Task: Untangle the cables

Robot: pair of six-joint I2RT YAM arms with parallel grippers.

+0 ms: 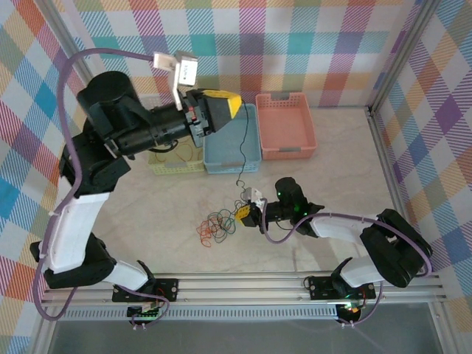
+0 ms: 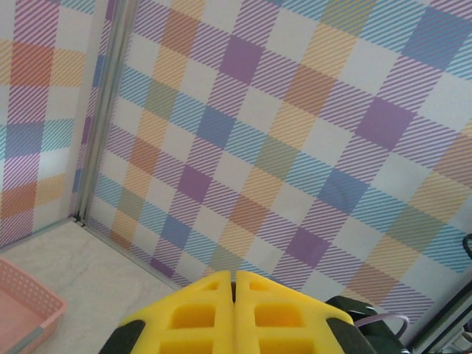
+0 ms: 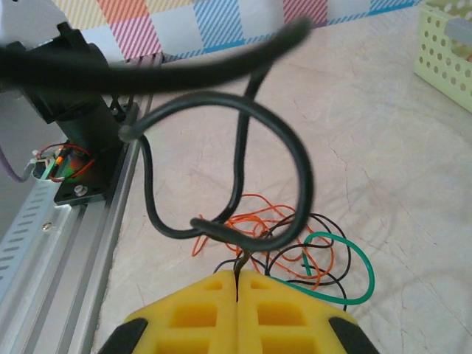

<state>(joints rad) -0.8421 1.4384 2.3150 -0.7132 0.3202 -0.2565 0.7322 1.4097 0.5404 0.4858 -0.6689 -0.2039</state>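
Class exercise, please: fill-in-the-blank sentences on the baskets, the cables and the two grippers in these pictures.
1. Between the yellow-green basket and the pink basket stands a ____ basket.
2. The right gripper, shut, pinches a ____ cable at the tangle of cables.
3. That tangle holds orange, black and one ____ strand.
4. The left gripper is held ____ than the right one.
Missing words: blue; black; green; higher.
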